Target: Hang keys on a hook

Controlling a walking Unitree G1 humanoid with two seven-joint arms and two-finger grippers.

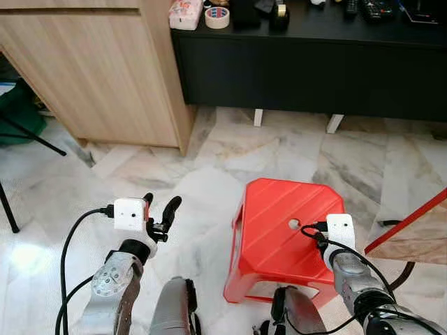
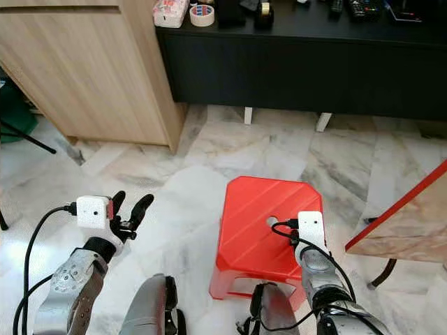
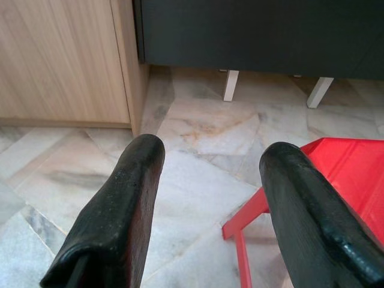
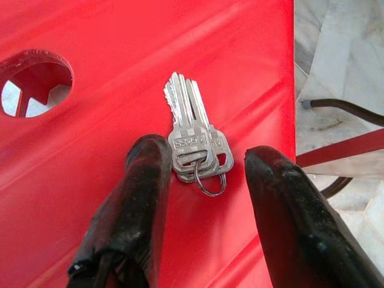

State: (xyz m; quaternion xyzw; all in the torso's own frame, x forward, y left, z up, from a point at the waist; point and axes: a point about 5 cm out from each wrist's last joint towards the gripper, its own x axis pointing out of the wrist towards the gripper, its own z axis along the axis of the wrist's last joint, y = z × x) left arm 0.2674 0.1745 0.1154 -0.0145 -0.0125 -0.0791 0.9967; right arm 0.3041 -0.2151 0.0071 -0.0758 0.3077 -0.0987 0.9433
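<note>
Right wrist view: my right claw (image 4: 201, 180) gapes empty around flat silver metal keys (image 4: 191, 138) on the red plastic stool (image 4: 90, 150); light, slippery, so I'd pinch the heads.

Bright, even daylight; a glare patch whitens the glossy marble floor (image 1: 24, 258) at eight o'clock. Head views stay sharp; the near black fingers (image 3: 120, 222) blur softly.
</note>
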